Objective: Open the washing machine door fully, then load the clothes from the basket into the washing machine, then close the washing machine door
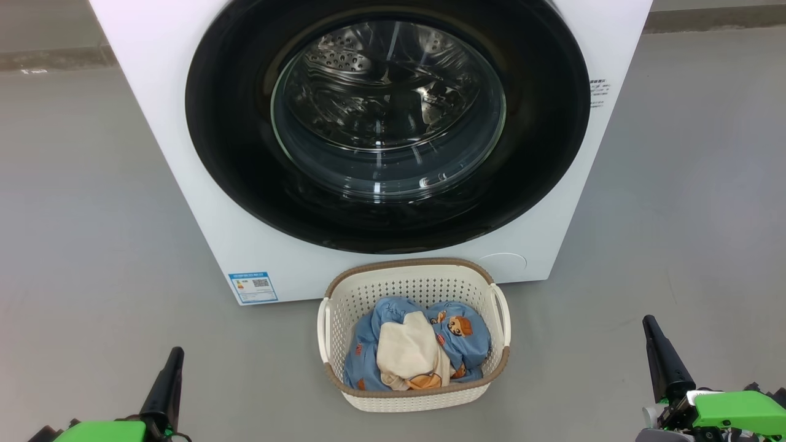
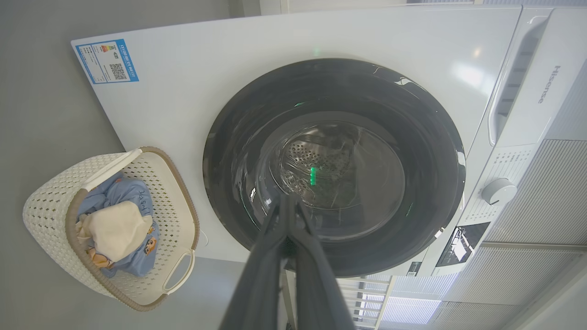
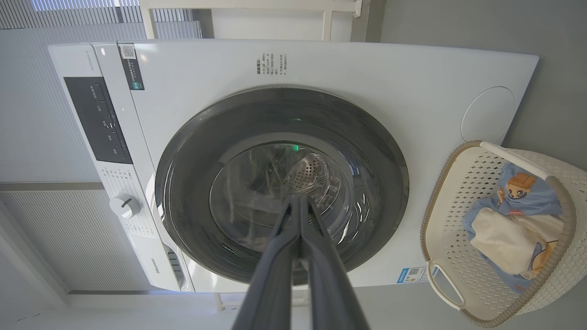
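The white washing machine (image 1: 184, 184) stands straight ahead, its round black-rimmed door (image 1: 233, 147) lying flat against the front, the steel drum visible through the glass. On the floor just before it sits the cream basket (image 1: 412, 393), holding the blue bear-print clothes (image 1: 460, 334) with a cream cloth on top. My left gripper (image 1: 174, 353) is at the lower left, shut and empty. My right gripper (image 1: 649, 321) is at the lower right, also shut and empty. Both hang well back from the machine (image 2: 183, 82) (image 3: 367, 73), door (image 2: 435, 151) (image 3: 192, 151) and basket (image 2: 46, 215) (image 3: 440, 220).
Grey floor (image 1: 92, 245) spreads to both sides of the machine and around the basket. A blue energy label (image 1: 253, 287) marks the machine's lower left corner. The control panel with a dial (image 2: 499, 190) runs along the machine's top.
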{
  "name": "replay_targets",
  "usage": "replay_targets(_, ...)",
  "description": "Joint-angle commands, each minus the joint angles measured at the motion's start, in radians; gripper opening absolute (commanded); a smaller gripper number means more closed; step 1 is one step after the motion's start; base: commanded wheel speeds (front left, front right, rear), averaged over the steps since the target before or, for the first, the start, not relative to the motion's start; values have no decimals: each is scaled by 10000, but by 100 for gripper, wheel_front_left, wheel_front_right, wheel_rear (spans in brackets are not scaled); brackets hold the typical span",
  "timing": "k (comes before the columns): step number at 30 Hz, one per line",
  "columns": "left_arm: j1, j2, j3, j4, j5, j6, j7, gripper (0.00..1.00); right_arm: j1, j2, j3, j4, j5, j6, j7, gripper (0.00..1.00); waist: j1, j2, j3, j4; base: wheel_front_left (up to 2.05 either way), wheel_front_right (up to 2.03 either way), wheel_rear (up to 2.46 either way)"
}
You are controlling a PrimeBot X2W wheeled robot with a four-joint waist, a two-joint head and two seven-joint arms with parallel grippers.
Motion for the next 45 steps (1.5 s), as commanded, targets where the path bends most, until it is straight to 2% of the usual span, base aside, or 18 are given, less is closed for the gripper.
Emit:
replay_targets(1, -437, 108, 352, -241, 153, -29, 59, 0, -429, -42, 233, -244, -120, 16, 80, 0, 0, -1, 0, 0, 0, 0, 0)
replay_targets(17, -437, 105, 355, -241, 156, -29, 62, 0, -429, -41, 231, -244, -122, 16, 82, 0, 0, -1, 0, 0, 0, 0, 0)
replay_targets(18, 0, 0, 2, 4, 0, 0, 0, 100, -1, 2, 0, 4, 0, 0, 0, 100, 0, -1, 0, 0, 0, 0, 0)
replay_targets(23, 409, -201, -67, 538, -7, 4, -12, 100, 348, 151, -2, 597, 13, 0, -16, 100, 0, -1, 1, 0, 0, 0, 0)
replay_targets(30, 378, -205, -107, 465, 101, 2, -209, 100, 349, 141, 56, 442, -52, 1, -203, 100, 23, -1, 9, -4, 0, 0, 0)
replay_targets(34, 401, -195, -124, 393, 187, 1, -326, 100, 397, 118, 114, 327, -125, 1, -323, 100, 3, -1, 7, -7, 0, 0, 0)
replay_targets(45, 385, -167, -147, 165, 942, -2, -650, 100, 393, 61, 163, -21, -783, 3, -650, 100, 0, -1, 29, -18, 0, 0, 0)
